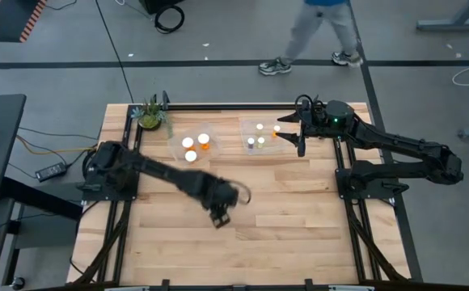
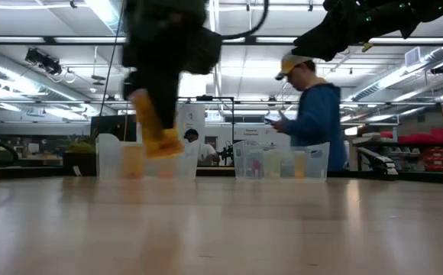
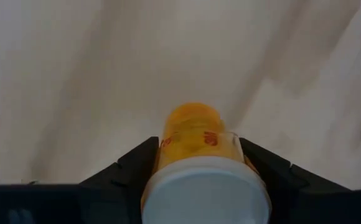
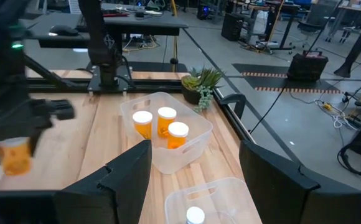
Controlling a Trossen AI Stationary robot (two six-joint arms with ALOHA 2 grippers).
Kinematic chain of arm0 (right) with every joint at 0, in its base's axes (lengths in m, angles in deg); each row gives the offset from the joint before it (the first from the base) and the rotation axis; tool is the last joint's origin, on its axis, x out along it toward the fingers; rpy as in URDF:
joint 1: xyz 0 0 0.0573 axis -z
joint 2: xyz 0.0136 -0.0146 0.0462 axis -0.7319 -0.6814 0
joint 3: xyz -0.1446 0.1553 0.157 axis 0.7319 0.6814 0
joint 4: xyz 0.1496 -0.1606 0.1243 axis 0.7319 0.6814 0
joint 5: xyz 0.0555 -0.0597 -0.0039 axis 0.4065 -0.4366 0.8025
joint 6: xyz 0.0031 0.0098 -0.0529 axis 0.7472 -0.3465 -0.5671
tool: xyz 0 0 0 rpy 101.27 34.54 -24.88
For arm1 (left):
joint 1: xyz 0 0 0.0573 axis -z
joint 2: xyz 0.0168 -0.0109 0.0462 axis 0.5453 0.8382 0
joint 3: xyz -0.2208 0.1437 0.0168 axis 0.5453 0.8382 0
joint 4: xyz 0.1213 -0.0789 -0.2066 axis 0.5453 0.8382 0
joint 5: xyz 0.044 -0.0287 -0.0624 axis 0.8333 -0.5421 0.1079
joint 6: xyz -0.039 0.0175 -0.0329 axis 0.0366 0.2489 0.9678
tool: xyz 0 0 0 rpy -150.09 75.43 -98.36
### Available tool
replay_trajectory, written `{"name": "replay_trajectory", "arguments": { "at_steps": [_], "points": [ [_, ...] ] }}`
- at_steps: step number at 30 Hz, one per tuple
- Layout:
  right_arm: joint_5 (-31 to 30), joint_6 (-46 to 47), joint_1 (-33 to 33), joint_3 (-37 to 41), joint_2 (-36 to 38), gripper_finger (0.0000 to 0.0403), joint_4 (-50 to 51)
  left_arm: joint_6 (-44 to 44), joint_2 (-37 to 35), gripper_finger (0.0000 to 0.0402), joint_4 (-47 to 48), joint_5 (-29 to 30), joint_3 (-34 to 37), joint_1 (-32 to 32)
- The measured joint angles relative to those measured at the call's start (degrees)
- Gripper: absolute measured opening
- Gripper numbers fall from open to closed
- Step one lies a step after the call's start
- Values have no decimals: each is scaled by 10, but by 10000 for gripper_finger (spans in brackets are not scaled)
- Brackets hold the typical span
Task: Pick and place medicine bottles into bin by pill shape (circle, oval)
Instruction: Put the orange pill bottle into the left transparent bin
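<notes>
the left end effector [image 1: 220, 217] hangs above the middle of the wooden surface [image 1: 283, 234], clear of it, with its two dark fingers [image 3: 127, 165] clamped on either side of one orange medicine bottle [image 3: 196, 140]. the left wrist view shows the bottle's wide white cap [image 3: 205, 193] nearest the camera and the orange body pointing away toward the wood. in the low view that bottle [image 2: 154, 126] hangs tilted in mid-air, well above the surface, in front of the left bin [image 2: 141, 159].

the right end effector [image 1: 301, 129] is out over the far edge of the surface, just beside the right bin [image 1: 264, 136]. its fingers [image 4: 127, 177] stand apart with nothing between them.

counts: two clear bins sit side by side near the far edge. the left bin [image 1: 194, 145] holds three orange bottles with wide white caps [image 4: 159, 121]. the right bin holds what look like four smaller bottles, though they are too small in the high view to count with certainty. with the one held, that makes four wide-capped orange bottles in sight.

one small green potted plant [image 1: 150, 114] stands at the far left corner, near the left bin. one person [image 2: 313, 114] stands beyond the surface.
</notes>
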Motion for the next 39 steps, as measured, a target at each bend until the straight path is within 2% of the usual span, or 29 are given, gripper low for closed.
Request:
{"name": "replay_trajectory", "arguments": {
  "at_steps": [5, 9, 14, 17, 20, 24, 29, 33, 39],
  "points": [
    [0, -9, 0, 0, 0, 251, 2, -128, 0, 227, 15, 0, -25, -90],
    [0, -12, 0, 0, 0, 251, 4, -211, -1, 217, 59, 0, -35, -163],
    [0, -18, 0, 0, 0, 251, 6, -265, -1, 207, 93, -16, -36, -248],
    [-1, -20, 0, 0, 0, 251, 6, -285, -1, 219, 98, -47, -36, -283],
    [-17, -23, 0, 0, 0, 251, 6, -298, -1, 227, 98, -91, -36, -304],
    [-32, -26, 1, 0, 0, 251, 13, -322, -2, 211, 111, -123, -36, -318],
    [-32, -28, 1, 0, 0, 251, 16, -340, -26, 207, 133, -124, -36, -340],
    [-32, -28, 2, 0, 0, 251, 18, -336, -46, 223, 134, -88, -37, -358],
    [-32, -26, 2, 0, 0, 251, 18, -340, -35, 214, 133, -73, -36, -374]
  ]
}}
